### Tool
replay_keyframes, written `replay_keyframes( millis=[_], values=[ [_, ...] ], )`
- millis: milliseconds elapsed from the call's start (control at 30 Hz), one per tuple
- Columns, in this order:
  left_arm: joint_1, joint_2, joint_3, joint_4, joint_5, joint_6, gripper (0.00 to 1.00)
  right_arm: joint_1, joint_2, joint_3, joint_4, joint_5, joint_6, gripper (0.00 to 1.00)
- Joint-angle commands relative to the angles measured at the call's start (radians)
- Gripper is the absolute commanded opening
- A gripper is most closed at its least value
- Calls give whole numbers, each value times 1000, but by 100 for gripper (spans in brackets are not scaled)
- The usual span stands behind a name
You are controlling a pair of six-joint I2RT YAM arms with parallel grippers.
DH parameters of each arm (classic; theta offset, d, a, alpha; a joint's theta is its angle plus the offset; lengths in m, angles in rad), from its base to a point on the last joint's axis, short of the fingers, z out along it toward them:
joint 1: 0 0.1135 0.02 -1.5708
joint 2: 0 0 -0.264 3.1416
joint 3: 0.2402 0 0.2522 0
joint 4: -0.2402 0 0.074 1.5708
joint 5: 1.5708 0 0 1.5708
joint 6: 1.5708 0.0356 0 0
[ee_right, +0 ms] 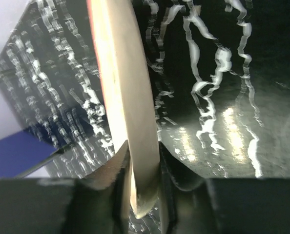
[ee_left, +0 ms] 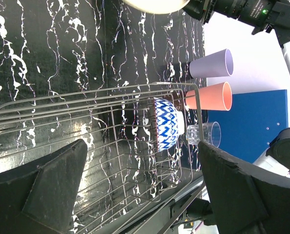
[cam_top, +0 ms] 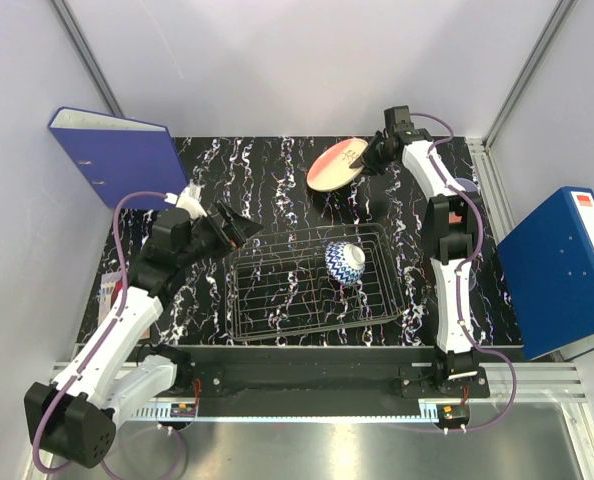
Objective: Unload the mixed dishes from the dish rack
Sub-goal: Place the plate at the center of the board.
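Marbled table (cam_top: 277, 170) bears a dish rack (cam_top: 277, 292) holding the bowl (cam_top: 344, 259); right pincer (ee_right: 143, 156) clamps the plate (cam_top: 335, 166), left pincer (ee_left: 141, 146) gapes.

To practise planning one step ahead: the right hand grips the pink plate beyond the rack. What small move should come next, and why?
Probably lower the right hand until the pink plate rests on the table. The hand is shut on its rim, the plate hangs tilted beyond the dish rack, and the tabletop shows below it.
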Motion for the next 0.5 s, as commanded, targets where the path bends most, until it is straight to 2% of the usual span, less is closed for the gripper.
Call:
replay_keyframes(
  millis=[0, 267, 467],
  values=[
    [2, 8, -6, 59, 37, -13, 99, 9, 3, 7, -66, 59, -39, 35],
    [2, 9, -33, 73, 48, -27, 99, 9, 2, -40, -62, 54, -34, 42],
    [2, 23, -43, 82, 59, -33, 99, 9, 14, -65, -73, 70, -23, 63]
  ],
)
